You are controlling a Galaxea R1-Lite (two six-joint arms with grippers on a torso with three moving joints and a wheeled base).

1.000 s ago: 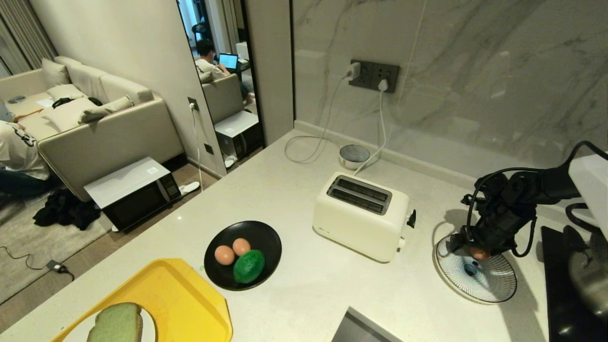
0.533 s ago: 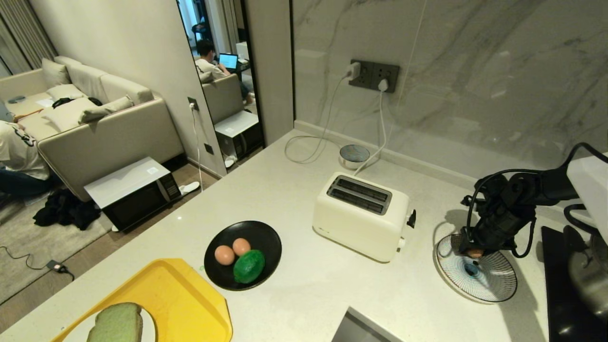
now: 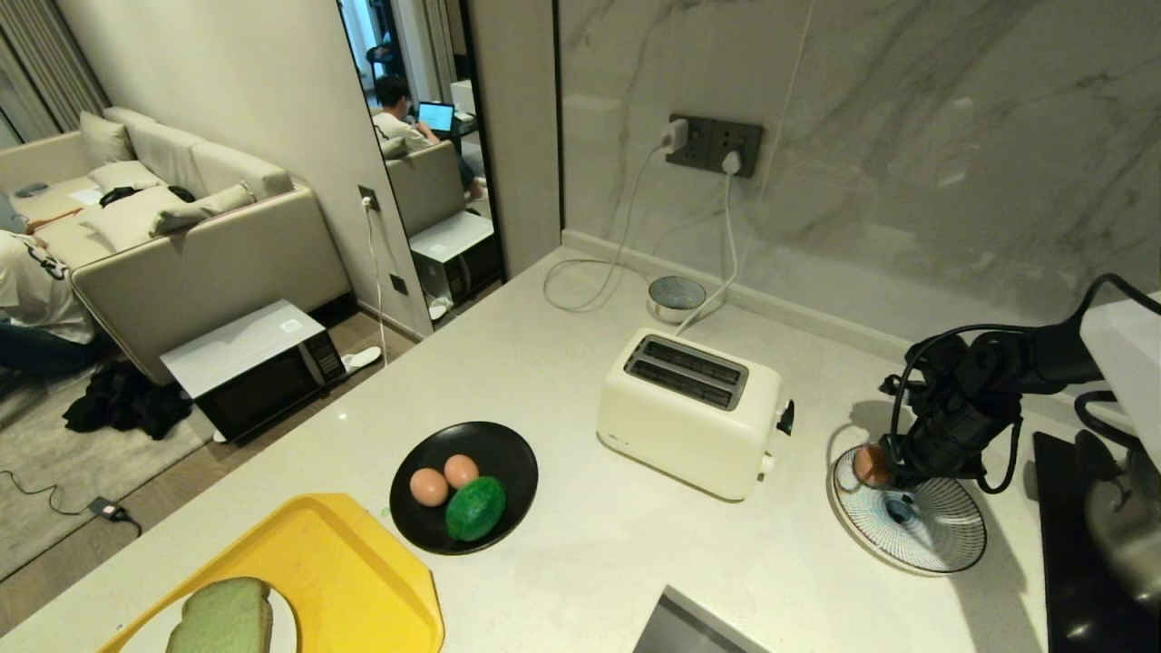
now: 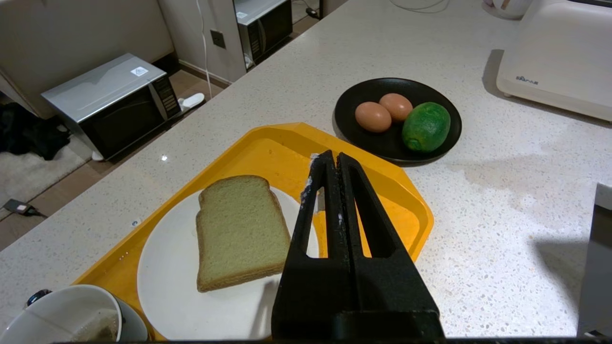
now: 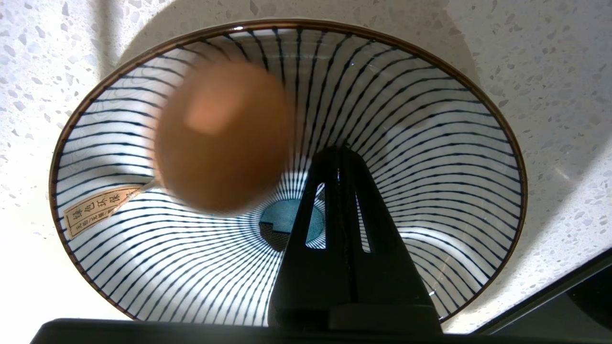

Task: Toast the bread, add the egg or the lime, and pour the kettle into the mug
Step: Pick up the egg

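The right tool [image 5: 342,153] hangs over the striped bowl [image 3: 943,544] at the right end of the tabletop [image 3: 580,562], its 2 fingers pressed flat together and holding nothing. An egg [image 5: 224,136] lies loose inside the bowl, up against the wall on the toaster's side, blurred in the right wrist view, so it is probably rolling. I judge the egg step as not yet done: 1 egg is still in the bowl and free of the tool.

The rest looks untouched. The bread [image 4: 239,229] lies flat on a white plate [image 4: 167,286] in the yellow tray [image 4: 287,148] at the near left, and both slots of the cream toaster [image 3: 689,408] are empty, so toasting is not yet begun. 2 more eggs [image 3: 444,481] and the lime [image 3: 474,508] sit together in the black dish [image 3: 508,453] between tray and toaster. The left tool [image 4: 330,165] hovers over the tray beside the bread, fingers shut on nothing. The mug [image 4: 67,315] shows at the tray's near corner; I cannot pick out the kettle with any certainty, so pouring is also left.
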